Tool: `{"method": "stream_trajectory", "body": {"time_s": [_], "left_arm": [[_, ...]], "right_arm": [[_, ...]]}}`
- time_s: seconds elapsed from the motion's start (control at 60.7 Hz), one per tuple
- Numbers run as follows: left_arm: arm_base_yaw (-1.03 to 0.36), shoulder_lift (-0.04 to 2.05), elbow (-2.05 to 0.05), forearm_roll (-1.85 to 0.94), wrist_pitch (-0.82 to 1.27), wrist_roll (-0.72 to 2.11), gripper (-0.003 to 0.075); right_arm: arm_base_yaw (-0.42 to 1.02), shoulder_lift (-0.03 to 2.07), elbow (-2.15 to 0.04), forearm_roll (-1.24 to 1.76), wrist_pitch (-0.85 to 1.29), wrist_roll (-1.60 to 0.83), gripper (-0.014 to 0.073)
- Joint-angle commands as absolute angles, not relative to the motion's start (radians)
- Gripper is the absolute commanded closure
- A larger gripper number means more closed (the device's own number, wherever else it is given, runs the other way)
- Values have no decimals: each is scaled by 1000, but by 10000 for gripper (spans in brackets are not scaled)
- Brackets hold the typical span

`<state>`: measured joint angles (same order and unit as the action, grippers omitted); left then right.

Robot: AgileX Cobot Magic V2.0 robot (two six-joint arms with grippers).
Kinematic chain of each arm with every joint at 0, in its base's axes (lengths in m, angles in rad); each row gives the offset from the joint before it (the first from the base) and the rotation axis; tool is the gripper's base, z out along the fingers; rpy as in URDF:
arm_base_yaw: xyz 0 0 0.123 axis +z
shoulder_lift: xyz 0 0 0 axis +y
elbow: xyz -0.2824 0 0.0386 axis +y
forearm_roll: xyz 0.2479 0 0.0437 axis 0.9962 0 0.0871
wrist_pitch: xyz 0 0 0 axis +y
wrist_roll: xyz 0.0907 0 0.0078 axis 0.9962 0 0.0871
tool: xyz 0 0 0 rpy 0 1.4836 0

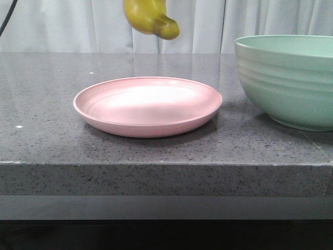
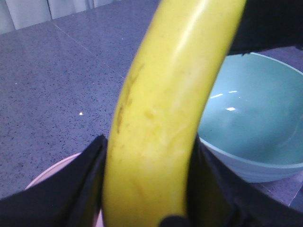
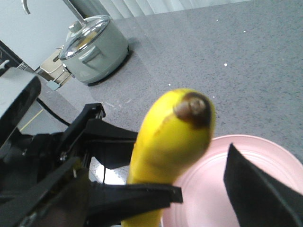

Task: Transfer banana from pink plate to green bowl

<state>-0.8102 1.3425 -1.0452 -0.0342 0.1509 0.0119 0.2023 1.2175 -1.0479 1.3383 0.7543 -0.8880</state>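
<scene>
The yellow banana (image 1: 151,18) hangs in the air above the far side of the pink plate (image 1: 148,104), dark tip down and to the right; its upper part is cut off by the frame. My left gripper (image 2: 149,142) is shut on the banana (image 2: 161,118), a black finger pressed against each side. The green bowl (image 1: 286,78) stands to the right of the plate, and its inside (image 2: 251,123) shows beyond the banana. My right gripper (image 3: 204,172) is open beside the banana's tip (image 3: 191,109), over the plate (image 3: 213,198). Neither gripper shows in the front view.
A grey pot with a glass lid (image 3: 94,47) stands farther off on the speckled grey counter (image 1: 47,78). A white curtain (image 1: 260,21) closes the back. The counter's front edge (image 1: 166,164) runs just before the plate. A black cable (image 1: 6,18) hangs at top left.
</scene>
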Motion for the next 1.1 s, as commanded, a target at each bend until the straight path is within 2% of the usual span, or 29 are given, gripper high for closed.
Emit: {"method": "stream_trajectory", "body": {"time_s": [0.0,0.346,0.676,0.923,1.088], "left_arm": [[-821,1315,-1076,-39,54,11,534],[-821,1315,-1076,-39,54,11,534],[-821,1315,-1076,-39,54,11,534],[-821,1315,-1076,-39,54,11,534],[-821,1315,-1076,-39,54,11,534]], "right_arm": [[239,1236,-1102,1416,719,-913,-5],[304,1332,-1170,1485,679,-931,14],[304,1332,-1170,1486,689,-942,176],[304,1332,-1170,1486,702,-942,349],[304,1332,-1170,1486,702,-942,362]]}}
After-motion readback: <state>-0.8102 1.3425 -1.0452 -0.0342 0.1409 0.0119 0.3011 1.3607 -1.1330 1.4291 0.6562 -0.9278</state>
